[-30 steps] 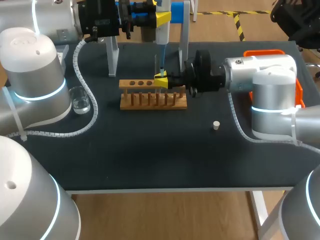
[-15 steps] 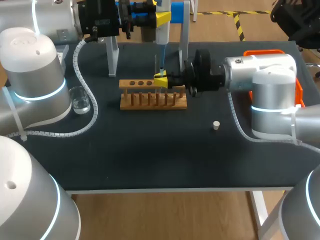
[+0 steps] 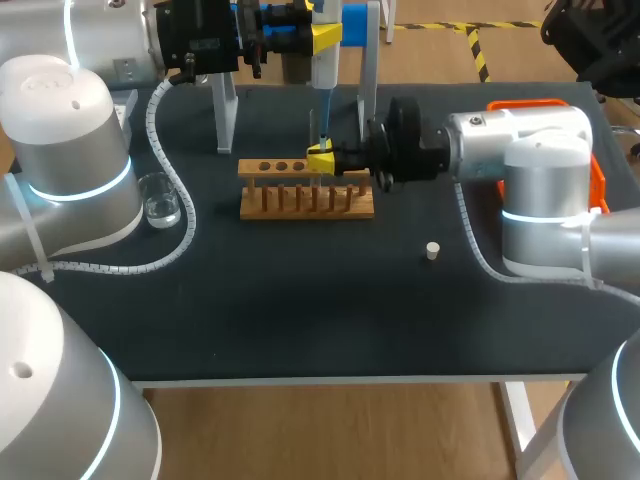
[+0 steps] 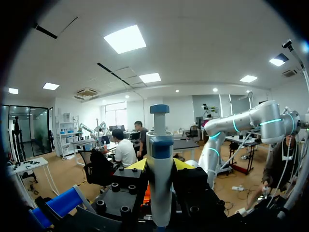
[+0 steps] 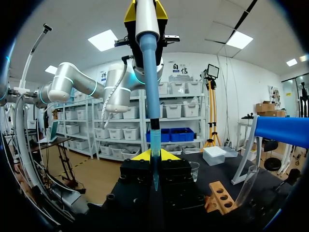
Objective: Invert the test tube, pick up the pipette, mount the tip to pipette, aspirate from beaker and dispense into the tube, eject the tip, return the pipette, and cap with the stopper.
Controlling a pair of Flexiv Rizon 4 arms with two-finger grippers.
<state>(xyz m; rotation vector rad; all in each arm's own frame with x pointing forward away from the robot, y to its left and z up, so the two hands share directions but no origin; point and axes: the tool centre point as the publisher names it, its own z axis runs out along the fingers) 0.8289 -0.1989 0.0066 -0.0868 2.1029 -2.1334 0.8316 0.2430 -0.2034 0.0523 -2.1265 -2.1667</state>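
Left tool [image 3: 325, 38] pinching upright pipette [image 3: 324, 68] above rack [image 3: 300, 202], right tool [image 3: 320, 158] at rack's top, grip unclear, stopper [image 3: 432, 250] right of rack

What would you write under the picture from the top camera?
Left gripper holds the pipette tip-down over the small tip that the right gripper grips.
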